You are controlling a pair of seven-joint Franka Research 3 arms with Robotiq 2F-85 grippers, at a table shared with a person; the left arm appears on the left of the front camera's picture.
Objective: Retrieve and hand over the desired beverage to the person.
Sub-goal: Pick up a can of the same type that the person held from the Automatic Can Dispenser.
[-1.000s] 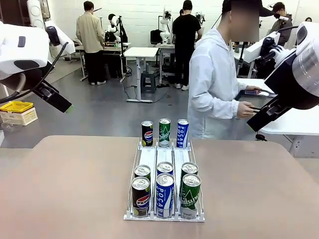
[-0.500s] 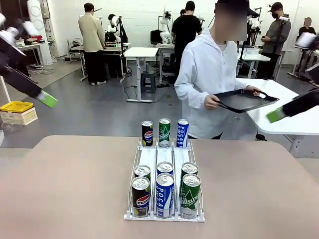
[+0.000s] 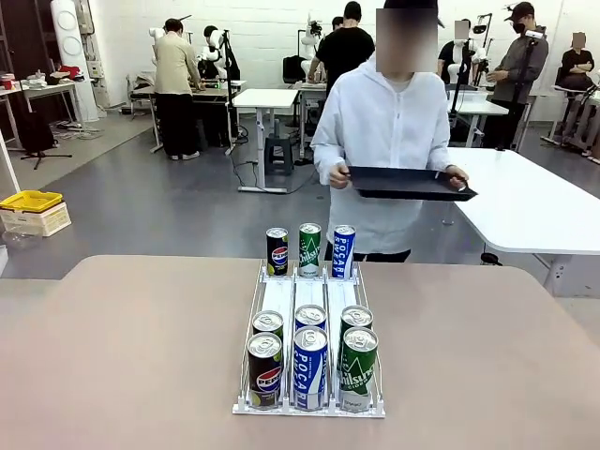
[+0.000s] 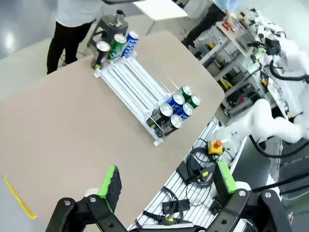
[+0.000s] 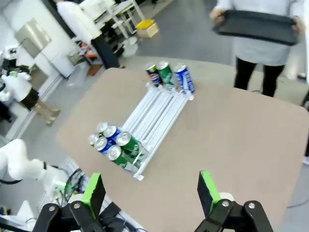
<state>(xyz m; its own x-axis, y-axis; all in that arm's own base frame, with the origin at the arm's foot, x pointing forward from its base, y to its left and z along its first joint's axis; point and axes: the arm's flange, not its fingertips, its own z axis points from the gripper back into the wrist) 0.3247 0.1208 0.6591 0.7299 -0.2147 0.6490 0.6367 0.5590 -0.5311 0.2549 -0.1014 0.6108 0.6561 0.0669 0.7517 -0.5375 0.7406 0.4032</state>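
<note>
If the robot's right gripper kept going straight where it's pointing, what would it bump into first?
Probably the bare table, right beside the can rack. The right gripper hangs high above, jaws open, so the exact spot is uncertain.

In the front view the table (image 3: 112, 337) hides the legs of the person (image 3: 389, 112), and the tray (image 3: 410, 182) covers a strip of jacket (image 3: 375, 225). The front cans (image 3: 310, 367) hide the lower halves of the middle cans (image 3: 310, 317). In the left wrist view the top edge cuts off the person above the waist, and the can words are too small to read. In the right wrist view the top edge cuts off the person's head. The bottom edges cut off the bases of the left gripper (image 4: 166, 166) and right gripper (image 5: 149, 175).
</note>
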